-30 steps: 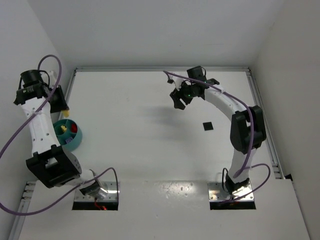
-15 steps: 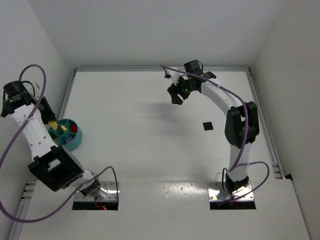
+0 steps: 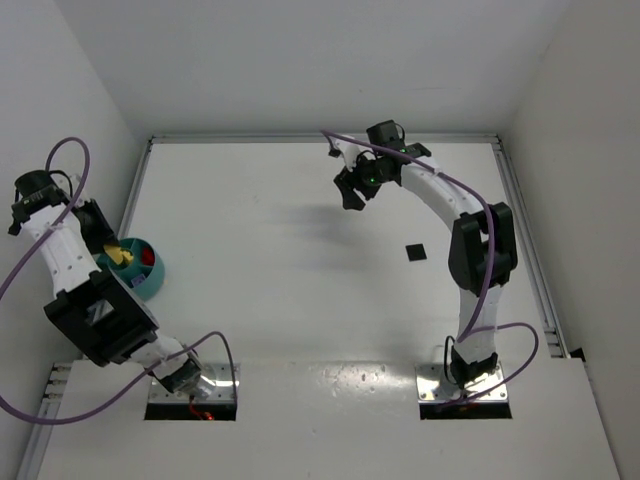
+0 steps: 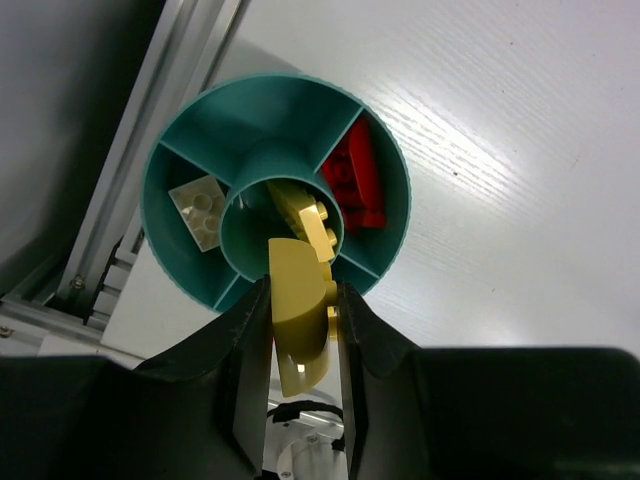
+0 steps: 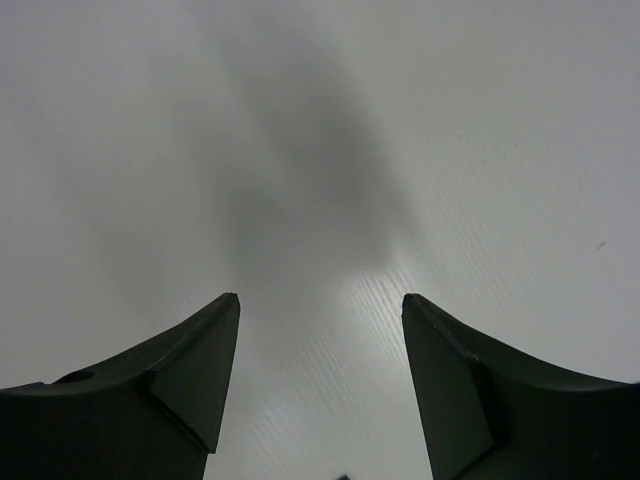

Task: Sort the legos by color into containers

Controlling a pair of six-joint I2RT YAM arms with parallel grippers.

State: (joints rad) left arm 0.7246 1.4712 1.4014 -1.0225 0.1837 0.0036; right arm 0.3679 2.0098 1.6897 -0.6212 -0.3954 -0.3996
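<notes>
The round teal bowl (image 4: 185, 135) with inner dividers stands at the table's left edge; it also shows in the top view (image 3: 150, 285). A yellow brick (image 4: 305, 215) lies in its middle cup. Red bricks (image 4: 352, 180) fill the right compartment, and a pale brick (image 4: 200, 210) lies in the left one. My left gripper (image 4: 300, 292) is shut on a yellow curved piece (image 4: 298, 300), held just above the bowl's near rim. In the top view the left gripper (image 3: 103, 243) sits at the bowl's left side. My right gripper (image 5: 320, 297) is open and empty above bare table, far back (image 3: 350, 197).
A small flat black square (image 3: 416, 251) lies on the table right of centre. A metal rail (image 4: 150, 140) runs along the left edge beside the bowl. White walls close in the table at the left, back and right.
My left wrist has swung left and nearer, keeping the yellow piece over the bowl. My right gripper has shifted slightly left and back, then held still.
</notes>
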